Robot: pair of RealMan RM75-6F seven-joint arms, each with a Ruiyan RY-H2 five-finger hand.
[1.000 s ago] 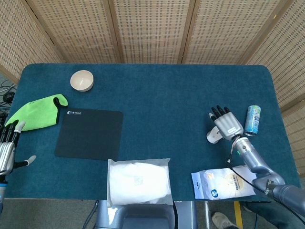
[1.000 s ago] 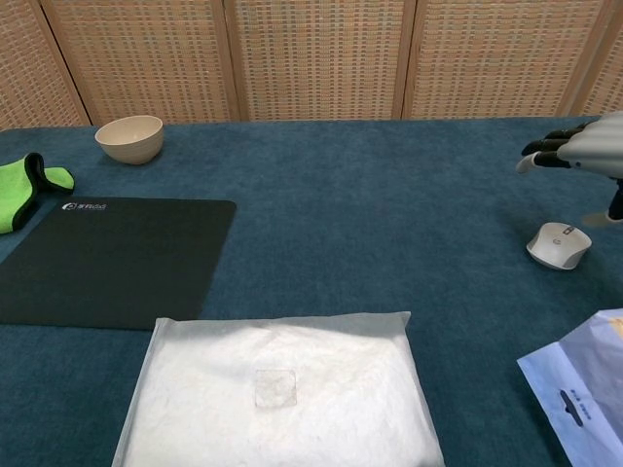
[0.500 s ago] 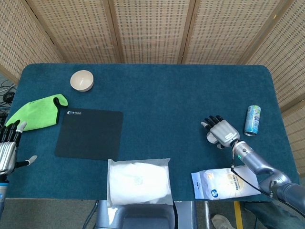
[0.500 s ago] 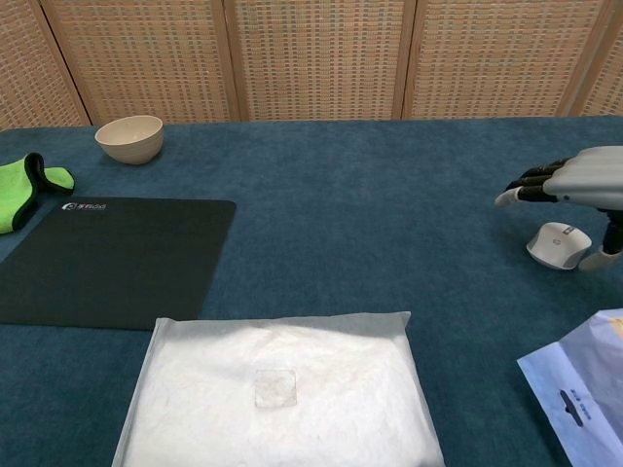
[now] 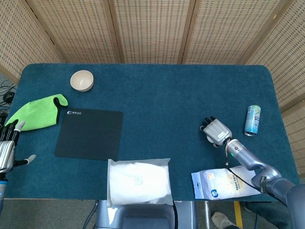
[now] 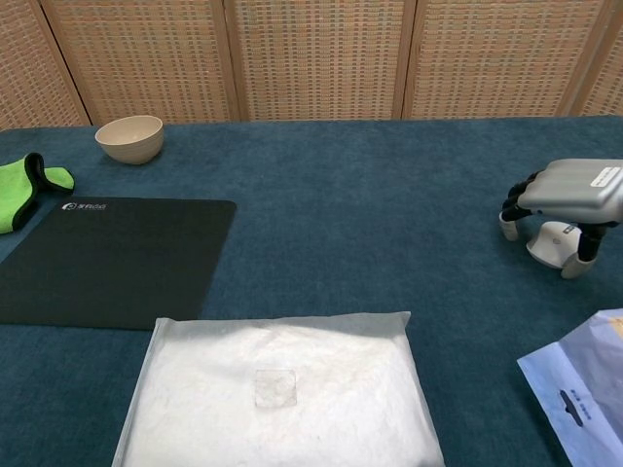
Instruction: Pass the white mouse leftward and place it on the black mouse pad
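Dark blue carpeted surface [image 5: 157, 90], backed by woven wicker screen panels [image 5: 152, 28]. Black mouse pad [image 5: 89, 134], lying flat at the left of the surface, with a small white logo at its far left corner. White padded bag [image 5: 139, 181], flat at the near edge, just right of the pad's near corner. White printed pouch [image 5: 224, 183], flat at the near right edge, with blue markings. Green cloth [image 5: 37, 111] with black trim, at the far left, just beside the pad's far left corner. Right hand [image 6: 569, 199], at the right of the surface, palm down and arched over the white mouse [image 6: 555, 242], fingertips curled down around it to the surface; whether it actually grips the mouse cannot be told from either view. The mouse sits on the surface under that hand, well apart from the pad; in the head view it is hidden beneath the hand. Left hand [image 5: 6, 149], at the left edge of the head view, off the surface, fingers spread apart and holding nothing. Cream bowl [image 5: 82, 80], upright, at the far left beyond the pad. Blue-green drink can [image 5: 252, 120], lying on its side, near the right edge, just right of the right hand.
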